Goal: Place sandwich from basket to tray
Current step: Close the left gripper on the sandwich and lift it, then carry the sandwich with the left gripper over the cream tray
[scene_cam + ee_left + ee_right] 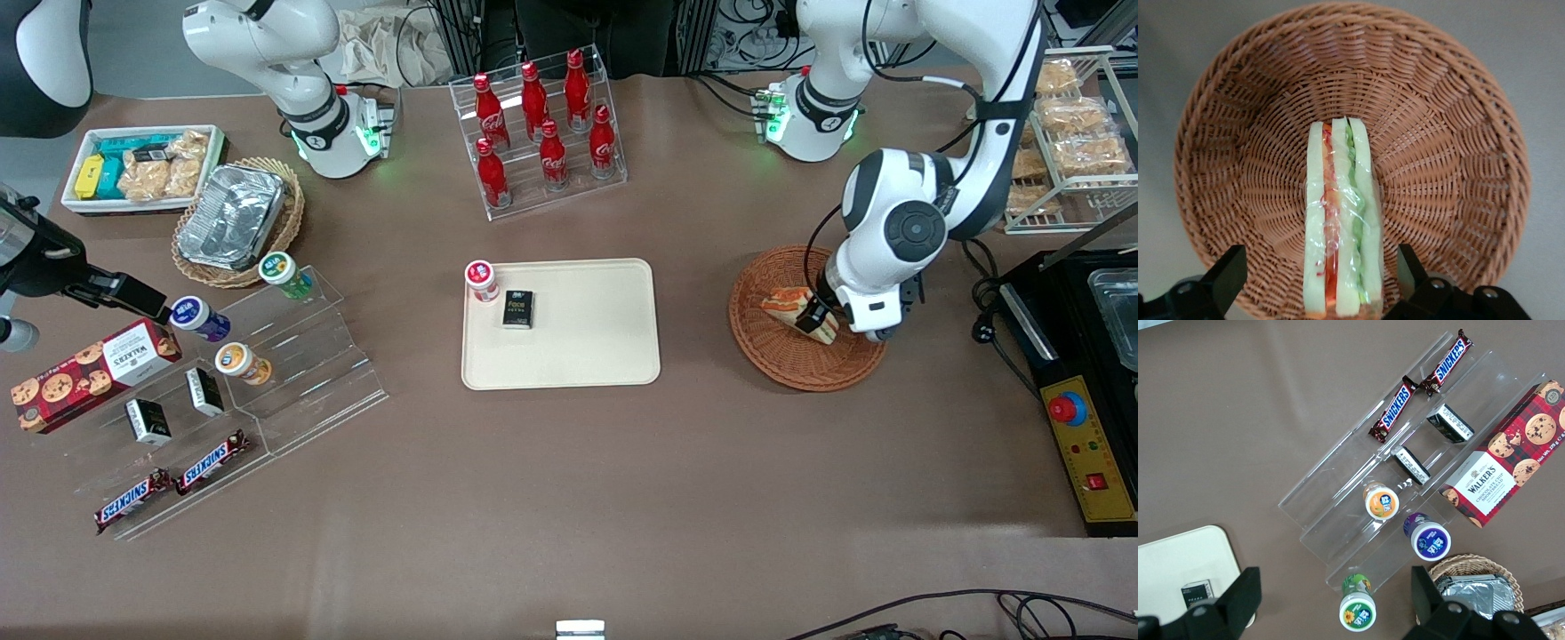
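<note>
The brown table is crowded at the parked arm's end, but the action is toward the working arm's end. In the middle lies the cream tray, carrying only a small red-capped jar and a dark little box, with plenty of bare surface waiting. Well apart from it sits the reddish woven basket, and the sandwich is in there, standing on edge in its clear wrap, orange and green layers showing. The gripper is down in the basket with its fingers spread wide, one on each side of the wedge and not touching the bread, so it has hold of nothing. By my reckoning nothing is done yet: closing, lifting, carrying across and setting down all remain.
</note>
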`<state>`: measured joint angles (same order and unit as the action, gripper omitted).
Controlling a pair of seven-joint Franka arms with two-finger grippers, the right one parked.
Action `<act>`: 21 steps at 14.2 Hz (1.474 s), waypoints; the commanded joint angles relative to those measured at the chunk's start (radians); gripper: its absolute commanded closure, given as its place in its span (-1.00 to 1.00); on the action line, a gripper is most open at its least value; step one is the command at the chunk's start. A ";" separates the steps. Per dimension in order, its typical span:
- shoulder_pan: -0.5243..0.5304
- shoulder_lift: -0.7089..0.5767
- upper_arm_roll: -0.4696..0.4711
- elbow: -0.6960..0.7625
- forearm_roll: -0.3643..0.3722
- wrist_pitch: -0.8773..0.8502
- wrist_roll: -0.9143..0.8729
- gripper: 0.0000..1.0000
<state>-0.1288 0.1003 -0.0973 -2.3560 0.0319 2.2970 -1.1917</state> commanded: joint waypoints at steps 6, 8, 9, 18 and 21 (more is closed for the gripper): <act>-0.026 0.047 0.004 -0.097 0.020 0.211 -0.051 0.82; -0.022 0.050 0.004 -0.077 0.017 0.211 -0.049 1.00; -0.028 0.044 0.004 -0.072 0.023 0.211 -0.028 1.00; -0.029 -0.110 -0.039 0.324 0.000 -0.385 0.237 1.00; -0.028 -0.120 -0.067 0.426 -0.023 -0.461 0.280 1.00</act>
<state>-0.1529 -0.0348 -0.1565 -1.9934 0.0285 1.8770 -0.9610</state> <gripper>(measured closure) 0.789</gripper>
